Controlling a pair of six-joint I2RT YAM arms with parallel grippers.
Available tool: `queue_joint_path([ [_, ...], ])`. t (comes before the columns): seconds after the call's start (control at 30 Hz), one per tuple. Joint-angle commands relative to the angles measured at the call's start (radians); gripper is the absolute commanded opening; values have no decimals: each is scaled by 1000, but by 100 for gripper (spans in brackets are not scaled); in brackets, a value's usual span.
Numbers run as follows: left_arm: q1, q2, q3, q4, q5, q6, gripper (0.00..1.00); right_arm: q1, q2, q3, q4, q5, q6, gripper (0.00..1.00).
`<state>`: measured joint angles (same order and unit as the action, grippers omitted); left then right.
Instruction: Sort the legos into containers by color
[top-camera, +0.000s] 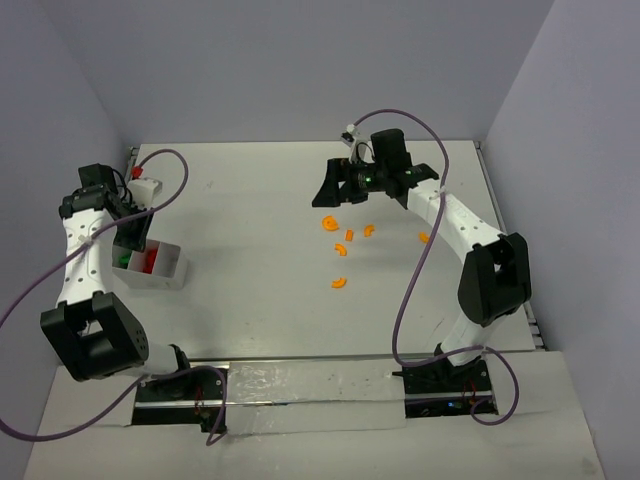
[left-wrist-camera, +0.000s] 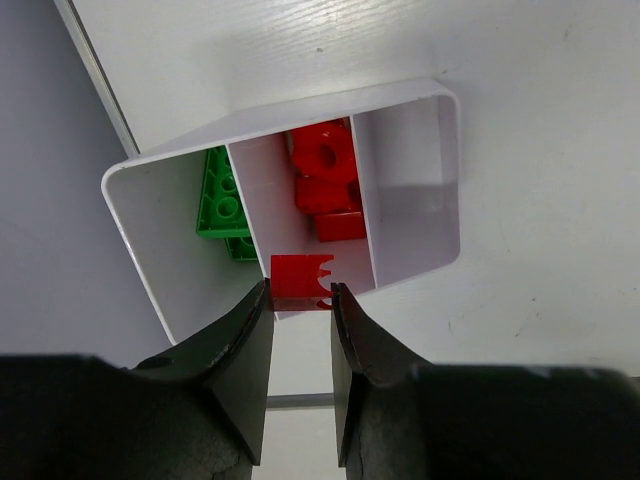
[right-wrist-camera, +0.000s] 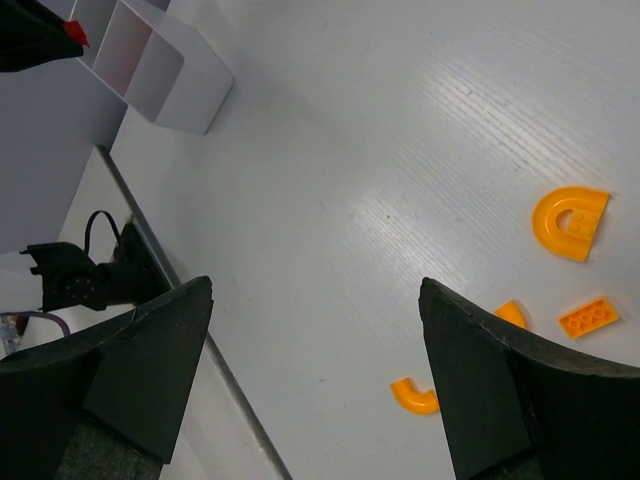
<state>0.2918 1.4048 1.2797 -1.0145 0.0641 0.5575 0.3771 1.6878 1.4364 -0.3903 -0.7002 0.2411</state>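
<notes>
The left fingers are closed most of the way and pinch a small red piece between their tips. The piece has a notched edge on the side toward the right-hand finger. Just past the fingertips sits the white tray, its three compartments lying side by side across the line of the fingers. The held piece lines up with the middle compartment and overlaps the tray's nearest wall in the left wrist view. I cannot tell whether it touches the wall or hangs above it.

Straight ahead of the tips, in the middle compartment, lie the red blocks, bunched toward the far wall. The green blocks are in the compartment off to the side of the left-hand finger, also close to the far wall.

The right fingers are spread wide apart and hold nothing. They hang above the white counter, well apart from the tray. The orange pieces are scattered on the counter near them. In the right wrist view a small curved piece lies between the two fingers, close beside the right-hand one. A second curved bit peeks out at that same finger's tip, partly hidden by it. Just beyond that tip lie a flat studded plate and, a little farther out, a half-ring. All of these rest flat on the counter, clear of each other.
</notes>
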Motion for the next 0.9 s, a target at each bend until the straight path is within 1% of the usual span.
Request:
queue_joint_path([
  [0.0, 7, 19, 13, -12, -20, 18, 8, -1, 6, 52, -7, -13, -14, 91],
  [0.07, 7, 28, 13, -10, -23, 19, 10, -5, 9, 53, -10, -16, -13, 91],
  [0.13, 9, 36, 11, -9, -24, 19, 14, -7, 13, 55, -13, -19, -14, 91],
  [0.2, 8, 42, 11, -5, -26, 21, 20, -9, 17, 61, -17, -21, -13, 91],
  [0.27, 8, 49, 8, 2, -29, 21, 29, -9, 22, 64, -21, -25, -10, 91],
  [0.33, 8, 53, 1, 9, -34, 22, 33, -11, 25, 67, -22, -27, -8, 91],
  [0.53, 7, 61, -11, 30, -39, 24, 38, -15, 34, 75, -32, -27, -8, 91],
  [0.63, 8, 74, -9, 34, -34, 21, 45, -15, 43, 83, -40, -32, -8, 91],
  [0.7, 7, 78, -6, 34, -34, 20, 47, -16, 44, 84, -41, -32, -8, 91],
  [0.77, 8, 82, 0, 38, -35, 18, 51, -17, 44, 86, -44, -32, -9, 91],
  [0.87, 9, 92, 6, 39, -36, 16, 53, -17, 46, 85, -47, -33, -9, 91],
])
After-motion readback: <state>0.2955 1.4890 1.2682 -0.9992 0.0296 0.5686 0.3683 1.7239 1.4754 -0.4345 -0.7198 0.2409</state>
